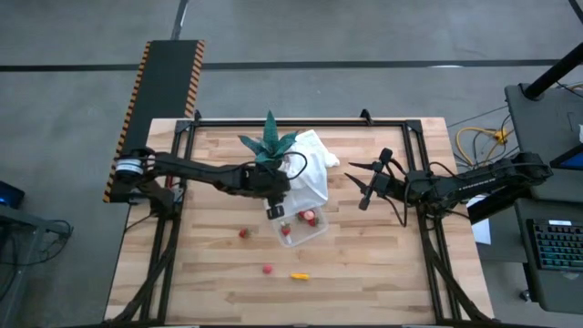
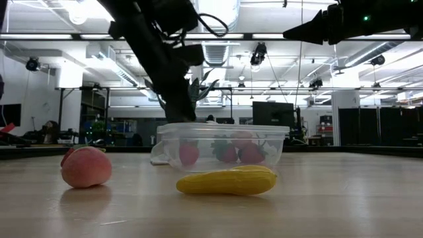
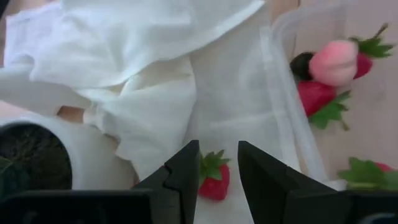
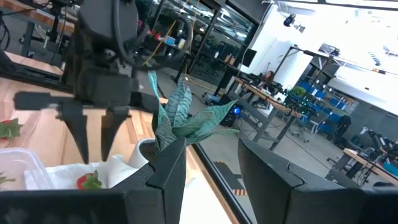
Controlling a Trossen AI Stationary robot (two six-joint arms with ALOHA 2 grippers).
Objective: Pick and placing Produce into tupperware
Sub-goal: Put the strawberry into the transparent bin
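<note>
Now the left pincer (image 3: 215, 167) hangs released over a strawberry (image 3: 213, 179) on the white cloth (image 3: 143, 68), just beside the tupperware (image 1: 303, 228). Next it must descend and clench. Right pincer (image 1: 357, 182) waits released, well apart.

The tupperware (image 1: 305, 230) sits near the middle of the tabletop (image 1: 383, 282), with several produce pieces inside it (image 1: 311, 218). A cloth (image 1: 314, 164) lies just behind it, and a potted plant (image 1: 270, 146) stands at the cloth's left side. The left hand (image 1: 274, 211) hangs over the tupperware's left end, a strawberry (image 3: 214, 180) directly below its parted fingers, apparently resting on the cloth. Three pieces lie loose on the tabletop: one (image 1: 243, 233) left of the tupperware, two (image 1: 268, 269) (image 1: 300, 274) in front of it. The right hand (image 1: 357, 178) is raised, well to the right.
</note>
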